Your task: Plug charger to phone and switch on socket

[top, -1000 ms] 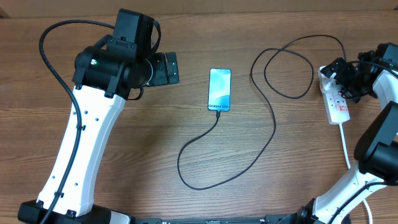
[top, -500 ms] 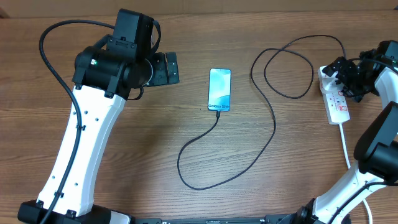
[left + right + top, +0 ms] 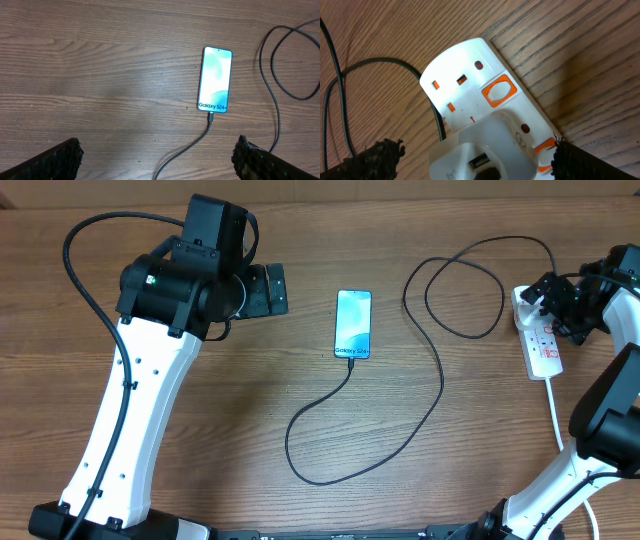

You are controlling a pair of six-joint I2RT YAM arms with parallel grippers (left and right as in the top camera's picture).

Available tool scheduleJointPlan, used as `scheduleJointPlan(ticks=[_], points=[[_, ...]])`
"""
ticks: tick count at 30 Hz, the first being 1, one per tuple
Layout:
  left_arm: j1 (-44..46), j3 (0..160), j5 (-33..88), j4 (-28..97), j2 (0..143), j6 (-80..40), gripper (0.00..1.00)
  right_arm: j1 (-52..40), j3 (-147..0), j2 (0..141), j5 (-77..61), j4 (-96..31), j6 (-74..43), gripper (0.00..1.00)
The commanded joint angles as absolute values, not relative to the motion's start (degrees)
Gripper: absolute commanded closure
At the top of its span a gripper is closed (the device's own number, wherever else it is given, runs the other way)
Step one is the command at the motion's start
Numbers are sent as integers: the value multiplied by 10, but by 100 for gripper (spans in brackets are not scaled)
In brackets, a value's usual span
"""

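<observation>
Looking at the socket [image 3: 465,65] below your right gripper [image 3: 475,157], you see a white plug block [image 3: 495,127] seated in it, cut off by the wrist view's lower edge; whether the orange switch [image 3: 496,91] is on is hard to make out. The charger [image 3: 440,380] loops across the table [image 3: 240,460] to the phone [image 3: 353,325] at mid-table, its tip in the port. Both grippers are released and hold nothing, your left gripper [image 3: 157,157] hovering back from the phone

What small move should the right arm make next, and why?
Probably lower the open right gripper onto the orange switch beside the plug on the socket: the charger already sits in the phone, and the gripper hovers over that socket.
</observation>
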State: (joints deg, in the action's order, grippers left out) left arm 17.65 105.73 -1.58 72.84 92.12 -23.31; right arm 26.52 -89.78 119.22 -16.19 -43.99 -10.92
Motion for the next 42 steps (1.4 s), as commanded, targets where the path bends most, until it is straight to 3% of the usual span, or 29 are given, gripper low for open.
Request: scheduleJointPlan(ticks=[1,42], points=[[180,1059,-23,729,919,-216,0,257,-900,1197,-165,-436,-110,0],[180,1059,-23,729,919,-216,0,254,-900,1226,-208,-458,-114,0]])
